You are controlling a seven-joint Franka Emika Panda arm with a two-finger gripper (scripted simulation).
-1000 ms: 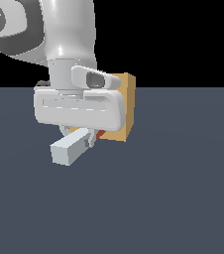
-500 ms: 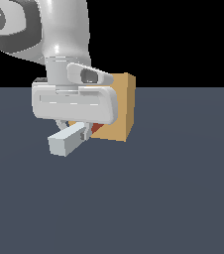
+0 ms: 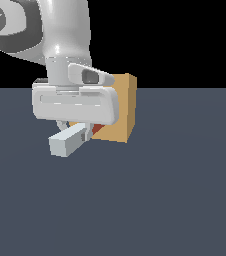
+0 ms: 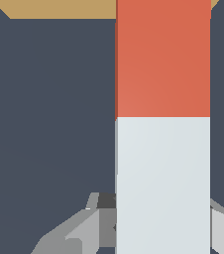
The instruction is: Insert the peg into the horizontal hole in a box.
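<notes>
My gripper [image 3: 83,131] is shut on the peg [image 3: 66,141], which lies roughly level in it. The peg's pale grey half points away from the box [image 3: 123,107]. Its orange-red half [image 3: 98,130] points at the box's front face, and only a sliver of it shows under the hand. In the wrist view the peg [image 4: 162,149] runs lengthwise from between my fingers [image 4: 79,232], and its orange end reaches the tan box [image 4: 59,9]. The hole is hidden behind the peg and my hand. I cannot tell whether the tip is inside it.
The box stands on a flat dark grey-blue floor [image 3: 175,190]. The white hand body [image 3: 75,105] covers most of the box's front face. Nothing else is in view.
My gripper has risen slightly with the peg, and the peg sits a little closer to the box, with slightly more orange showing. The box has not moved.
</notes>
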